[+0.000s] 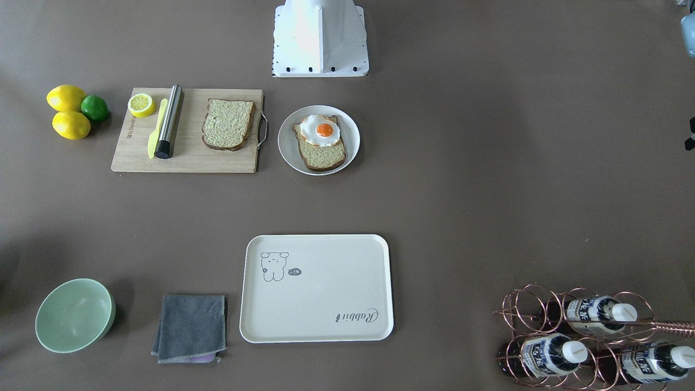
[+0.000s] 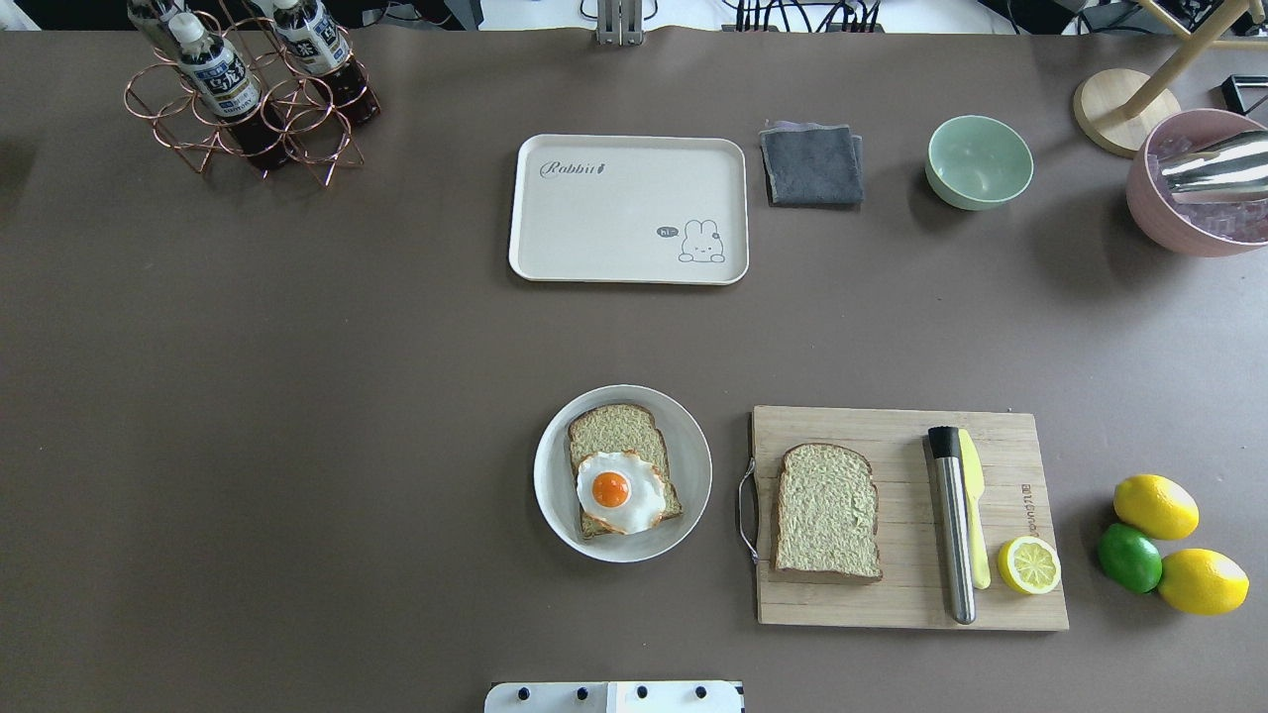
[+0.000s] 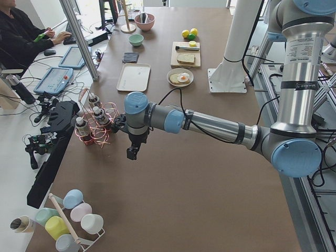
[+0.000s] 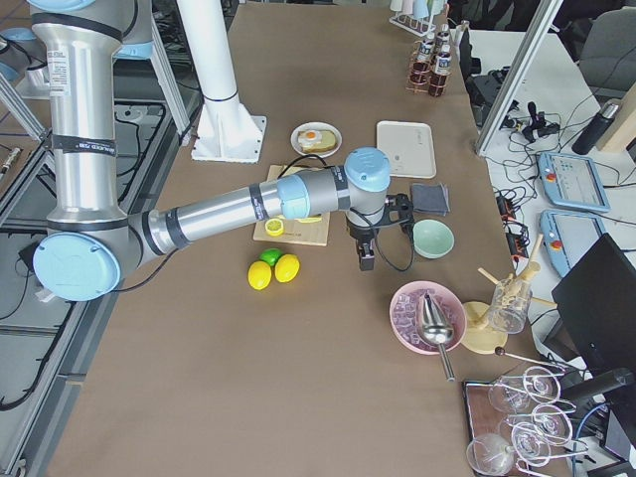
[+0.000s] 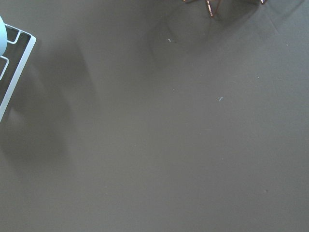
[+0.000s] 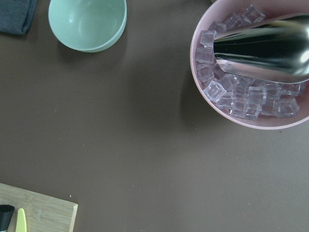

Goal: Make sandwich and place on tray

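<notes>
A small white plate [image 2: 695, 465] near the robot's base carries one bread slice [image 2: 616, 430] with a fried egg [image 2: 619, 492] on top. A second bread slice [image 2: 827, 511] lies on the wooden cutting board. The cream tray [image 2: 614, 218] lies bare at the far side of the table. My left gripper [image 3: 132, 153] hangs over bare table beside the bottle rack, far from the plate. My right gripper [image 4: 366, 260] hovers between the board and the green bowl. Both show only in the side views, and both are open.
The cutting board [image 2: 1001, 604] also holds a steel cylinder [image 2: 953, 530], a yellow knife [image 2: 974, 515] and a half lemon [image 2: 1028, 565]. Two lemons and a lime [image 2: 1129, 557] lie beside it. A grey cloth [image 2: 812, 164], green bowl [image 2: 979, 161], pink ice bowl [image 2: 1189, 233] and copper bottle rack [image 2: 248, 109] line the far edge.
</notes>
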Motion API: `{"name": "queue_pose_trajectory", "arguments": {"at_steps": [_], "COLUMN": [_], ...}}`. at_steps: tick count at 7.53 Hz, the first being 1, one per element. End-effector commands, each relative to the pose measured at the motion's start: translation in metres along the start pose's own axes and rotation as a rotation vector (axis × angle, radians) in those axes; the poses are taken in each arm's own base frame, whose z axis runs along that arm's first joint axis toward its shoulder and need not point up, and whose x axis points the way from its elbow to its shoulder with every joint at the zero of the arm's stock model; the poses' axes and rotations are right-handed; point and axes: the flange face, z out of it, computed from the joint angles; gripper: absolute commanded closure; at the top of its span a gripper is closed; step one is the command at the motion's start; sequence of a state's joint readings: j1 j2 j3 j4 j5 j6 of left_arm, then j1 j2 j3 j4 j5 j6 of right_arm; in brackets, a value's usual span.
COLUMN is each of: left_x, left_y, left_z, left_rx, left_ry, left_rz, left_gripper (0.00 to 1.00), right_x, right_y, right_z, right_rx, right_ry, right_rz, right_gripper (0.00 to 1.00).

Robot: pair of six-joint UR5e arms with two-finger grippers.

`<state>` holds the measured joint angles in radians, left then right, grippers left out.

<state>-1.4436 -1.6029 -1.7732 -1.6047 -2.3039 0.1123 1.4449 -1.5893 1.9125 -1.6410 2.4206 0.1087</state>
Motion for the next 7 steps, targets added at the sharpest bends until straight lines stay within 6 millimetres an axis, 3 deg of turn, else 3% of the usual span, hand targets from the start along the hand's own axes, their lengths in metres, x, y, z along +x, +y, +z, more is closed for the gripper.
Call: {"name": "queue_pose_trajectory", "arguments": {"at_steps": [1,2,3,5,7], "left_x": [0.015,0.026,0.040,0.044,0.063], "left_y": [-0.007,-0.018,-0.022,-0.028,-0.050], "left_z": [0.004,-0.001,0.009,0.026,0.026], "left_rx": [0.024,0.038,0.042,0.064,0.127], "left_ry": [0.076,0.126,0.141,0.154,0.168], "left_rz": [0.011,-0.079,-0.068,-0.009,0.088], "left_gripper": [0.02,0.02,0.02,0.02,0.02], "right_x": [-0.050,-0.074,-0.094,-0.143,-0.189], "right_y": [-0.008,-0.009,-0.013,-0.031,-0.030], "right_z": [0.019,0.031,0.038,0.048,0.058], "right_rx": [0.040,0.049,0.067,0.066,0.059], "right_ry": [-0.075,-0.097,-0.120,-0.135,-0.142], "right_rz": [0.011,0.035,0.055,0.088,0.124], "right_gripper": [0.00,0.00,0.00,0.00,0.00]}}
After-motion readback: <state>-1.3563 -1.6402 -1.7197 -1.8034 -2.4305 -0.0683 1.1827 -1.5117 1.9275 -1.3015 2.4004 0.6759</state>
